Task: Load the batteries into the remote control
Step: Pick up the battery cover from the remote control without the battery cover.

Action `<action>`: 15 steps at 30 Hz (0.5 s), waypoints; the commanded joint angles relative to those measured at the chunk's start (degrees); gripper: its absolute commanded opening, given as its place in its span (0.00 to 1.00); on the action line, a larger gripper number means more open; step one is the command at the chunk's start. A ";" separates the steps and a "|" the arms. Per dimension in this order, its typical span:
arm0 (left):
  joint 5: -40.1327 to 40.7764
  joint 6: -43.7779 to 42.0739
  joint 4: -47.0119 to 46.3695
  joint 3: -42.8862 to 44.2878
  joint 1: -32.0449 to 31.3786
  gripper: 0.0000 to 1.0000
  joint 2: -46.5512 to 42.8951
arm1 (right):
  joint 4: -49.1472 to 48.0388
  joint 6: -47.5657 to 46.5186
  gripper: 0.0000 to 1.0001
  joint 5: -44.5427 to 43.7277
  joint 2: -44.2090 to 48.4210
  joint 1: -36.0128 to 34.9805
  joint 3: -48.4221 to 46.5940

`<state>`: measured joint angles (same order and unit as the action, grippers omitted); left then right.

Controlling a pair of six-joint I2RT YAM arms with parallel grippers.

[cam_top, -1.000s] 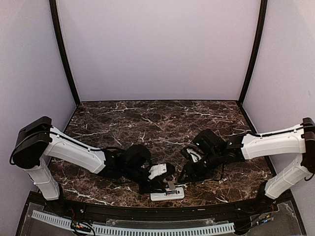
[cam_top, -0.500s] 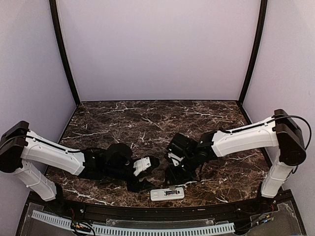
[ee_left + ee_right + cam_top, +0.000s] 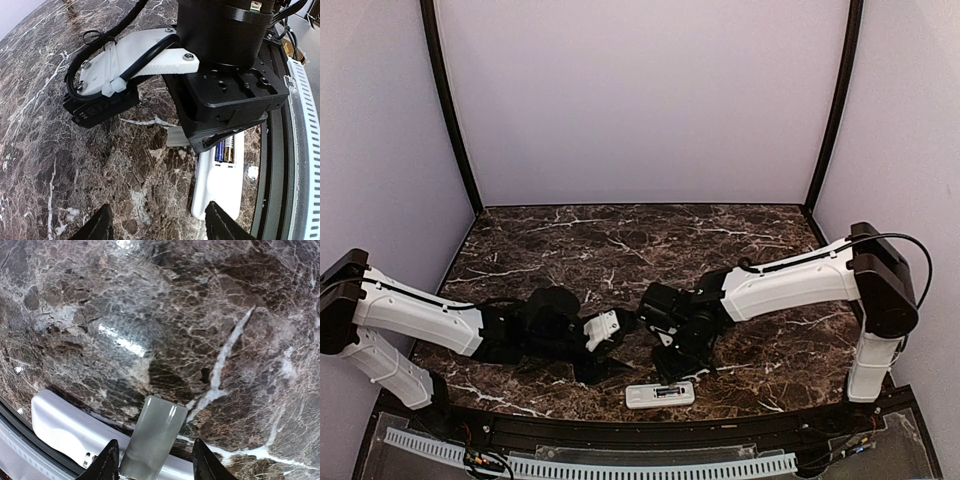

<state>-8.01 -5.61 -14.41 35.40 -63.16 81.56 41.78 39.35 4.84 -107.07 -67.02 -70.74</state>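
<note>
Right wrist view: holding the right claw (image 3: 155,450) open astride the grey cover (image 3: 155,425), pads clear of it, gripping nothing. Hanging the left claw (image 3: 159,212) open, empty, near the remote control (image 3: 220,195) at the near edge of the tabletop (image 3: 75,165), batteries (image 3: 224,150) seated in its compartment. Recommending: centring on the cover, closing squarely, sliding it flush over both cells.

The right wrist view cuts off the remote control (image 3: 65,425), a grey piece (image 3: 154,436) covering part of it.
</note>
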 commanded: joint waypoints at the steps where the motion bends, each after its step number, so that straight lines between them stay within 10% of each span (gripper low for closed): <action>1: 0.98 -0.29 0.03 -0.16 0.14 0.62 -0.93 | 3.64 -1.26 0.46 -2.04 -2.70 -1.41 -1.27; 15: 1.17 -0.78 0.26 -0.24 0.12 0.62 -0.87 | 2.88 -1.83 0.33 0.42 -5.52 -1.90 -1.91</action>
<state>-6.74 -5.61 -13.54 35.22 -62.92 81.49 43.57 38.02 4.91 -108.77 -66.70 -72.75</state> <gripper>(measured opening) 0.621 0.351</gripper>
